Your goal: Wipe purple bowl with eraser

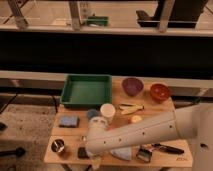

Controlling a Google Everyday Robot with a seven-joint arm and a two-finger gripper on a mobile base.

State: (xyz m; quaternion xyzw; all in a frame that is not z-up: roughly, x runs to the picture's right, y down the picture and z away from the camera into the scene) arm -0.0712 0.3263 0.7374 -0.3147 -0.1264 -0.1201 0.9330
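The purple bowl [132, 86] stands at the back of the wooden table, left of an orange-red bowl [160, 92]. The eraser [83, 153], a small dark block, lies near the table's front left edge. My white arm reaches from the right across the front of the table. Its gripper [93, 159] hangs low at the front edge, right beside the eraser and far from the purple bowl. The gripper stands open with nothing in it.
A green tray [87, 90] sits at the back left. A blue sponge [68, 121], a metal cup [59, 146], a white cup [107, 110], a small blue cup [92, 114], a grey-blue cloth [123, 153] and a black brush [161, 148] lie around the arm.
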